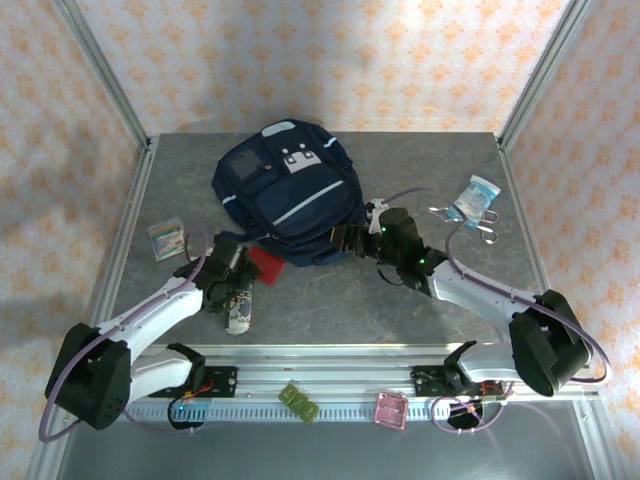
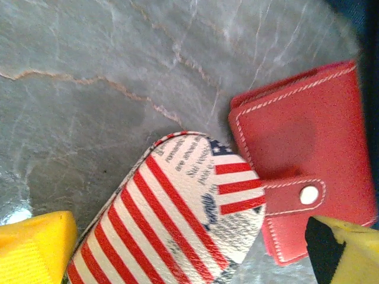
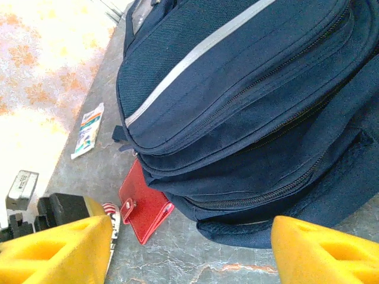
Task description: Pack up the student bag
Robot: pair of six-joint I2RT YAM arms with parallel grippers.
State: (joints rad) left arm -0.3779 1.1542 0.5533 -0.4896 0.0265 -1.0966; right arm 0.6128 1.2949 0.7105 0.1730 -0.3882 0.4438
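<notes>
Now we see the left gripper (image 2: 189, 260) spread astride the flag-print case (image 2: 172, 207), likely lining up a pick; the right gripper (image 3: 189, 251), also spread, faces the zipped student bag (image 1: 285, 190) lying centre-back, probably for its zipper.

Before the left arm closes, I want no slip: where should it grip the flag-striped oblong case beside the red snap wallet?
Across its narrow width, mid-body, from straight above. The flag-striped oblong case lies flat on the grey table, long sides parallel, under the open left gripper. Turn the wrist first, probably: it runs diagonally between the fingers, the red snap wallet against one side.
</notes>
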